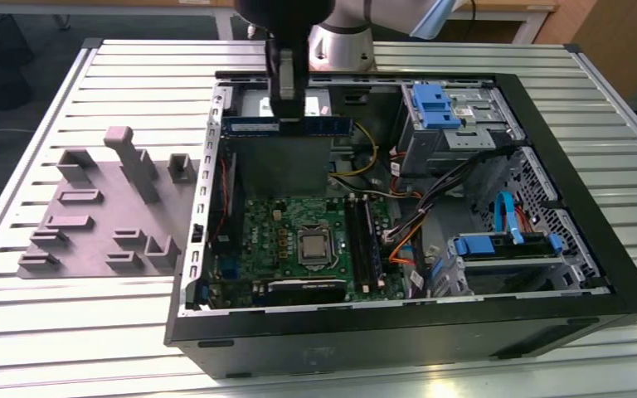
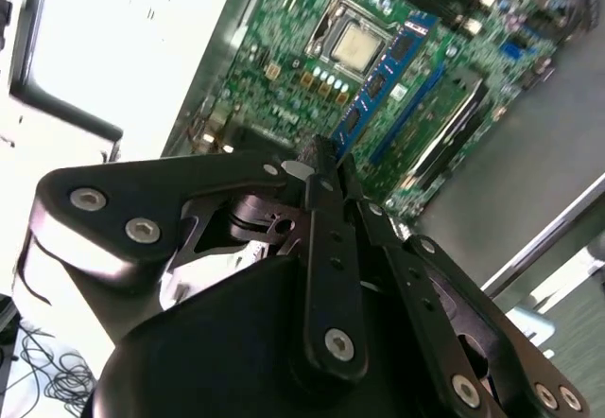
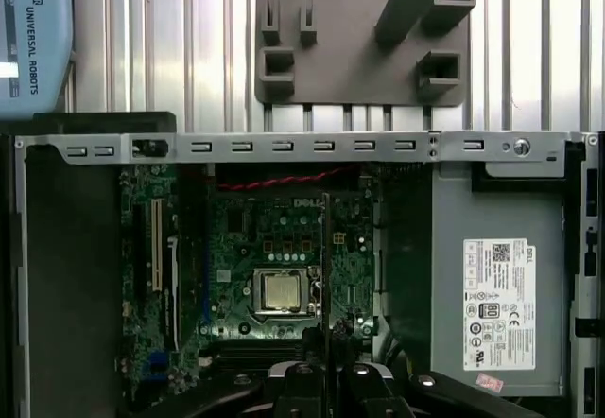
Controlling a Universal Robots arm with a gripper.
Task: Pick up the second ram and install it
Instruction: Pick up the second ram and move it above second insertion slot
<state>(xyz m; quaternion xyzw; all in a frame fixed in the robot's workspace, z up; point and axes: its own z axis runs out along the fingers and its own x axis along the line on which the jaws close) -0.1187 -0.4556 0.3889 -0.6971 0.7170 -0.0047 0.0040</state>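
Claw clamped shut across the middle of the second ram. Board held level, hanging over the far end of the open case, above the grey power supply. In the first wrist view the ram reads as a thin edge-on line over the motherboard. Slots lie well nearer, toward the exterior view's right. Risks, as I judge them: the narrow pinch lets the board pivot; loose cables near the slots snag an end; a reversed notch or skewed descent jams it.
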